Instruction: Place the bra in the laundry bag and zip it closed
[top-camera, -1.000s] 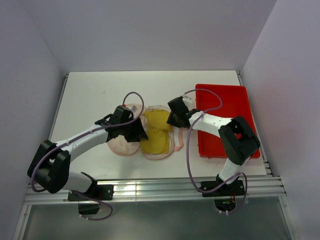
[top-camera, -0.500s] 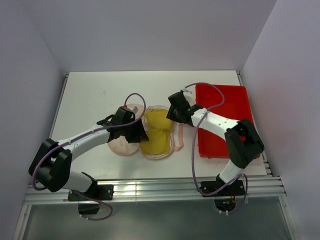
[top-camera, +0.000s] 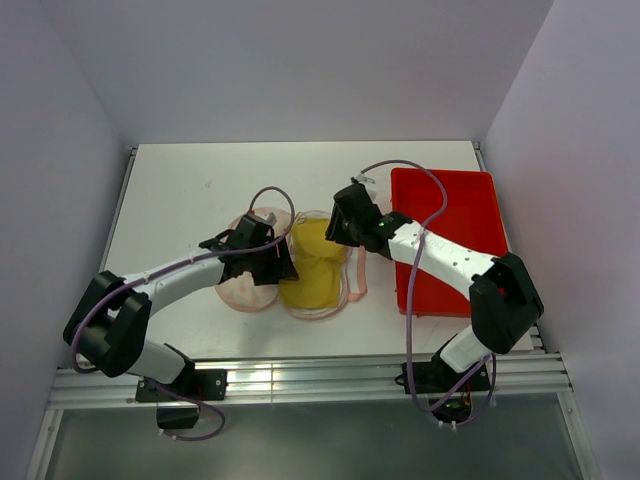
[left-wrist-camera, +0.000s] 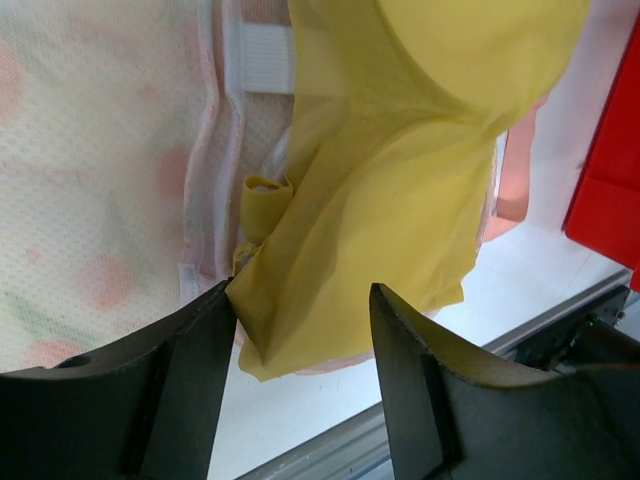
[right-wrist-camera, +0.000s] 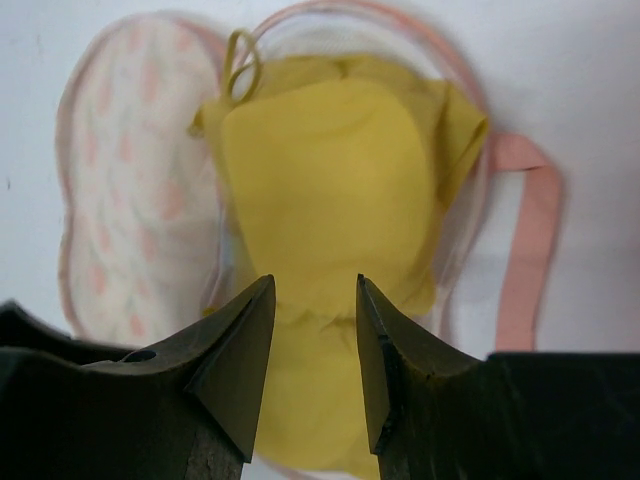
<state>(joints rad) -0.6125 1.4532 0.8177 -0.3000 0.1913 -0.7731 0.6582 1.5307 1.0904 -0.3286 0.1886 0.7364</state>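
Note:
The laundry bag (top-camera: 247, 285) lies open in the middle of the table, its pink printed half on the left. The mustard-yellow bra (top-camera: 315, 265) sits folded in the bag's right mesh half. My left gripper (top-camera: 283, 264) is open at the bag's hinge; in the left wrist view (left-wrist-camera: 300, 292) its left finger (left-wrist-camera: 205, 340) touches the near edge of the bra (left-wrist-camera: 400, 170), beside the bag's mesh (left-wrist-camera: 100, 180). My right gripper (top-camera: 336, 232) is open just above the bra's far right side; in the right wrist view (right-wrist-camera: 313, 285) it hovers over the bra (right-wrist-camera: 330, 170) and bag (right-wrist-camera: 130, 200).
A red plastic tray (top-camera: 455, 205) stands at the right of the table, close to my right arm. The bag's pink strap (right-wrist-camera: 525, 240) loops out onto the table to the right of the bra. The table's metal front rail (top-camera: 320, 375) runs along the near edge.
My right arm has stretched out and its gripper has shifted slightly left and farther back over the bra. My left gripper has barely moved. The bra and bag lie as before.

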